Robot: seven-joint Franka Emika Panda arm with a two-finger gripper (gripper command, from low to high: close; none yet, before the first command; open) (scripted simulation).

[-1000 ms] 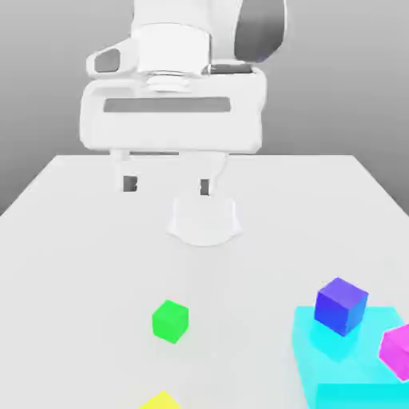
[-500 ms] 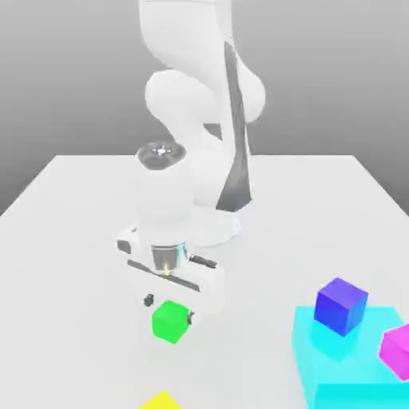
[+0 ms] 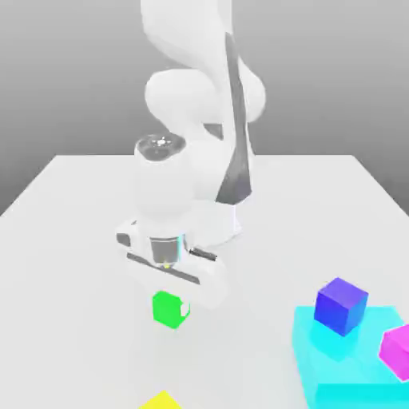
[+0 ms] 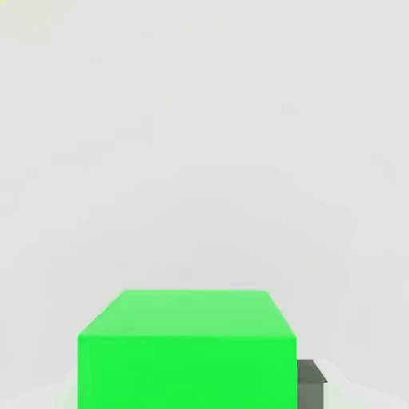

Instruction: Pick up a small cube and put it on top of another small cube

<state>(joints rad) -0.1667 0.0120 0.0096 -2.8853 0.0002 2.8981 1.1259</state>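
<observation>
gripper [image 3: 169, 307] jaws closed narrow around the small green cube [image 3: 167, 308] just above the table [image 3: 72, 240]

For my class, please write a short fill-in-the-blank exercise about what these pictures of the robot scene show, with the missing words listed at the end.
1. The gripper is down at the small cube, whose colour is ____.
2. The blue-purple cube rests on top of a flat block coloured ____.
3. At the bottom edge of the exterior view, a cube coloured ____ is partly cut off.
4. All these things are on or just above a table whose colour is ____.

Missing words: green; cyan; yellow; white
</observation>
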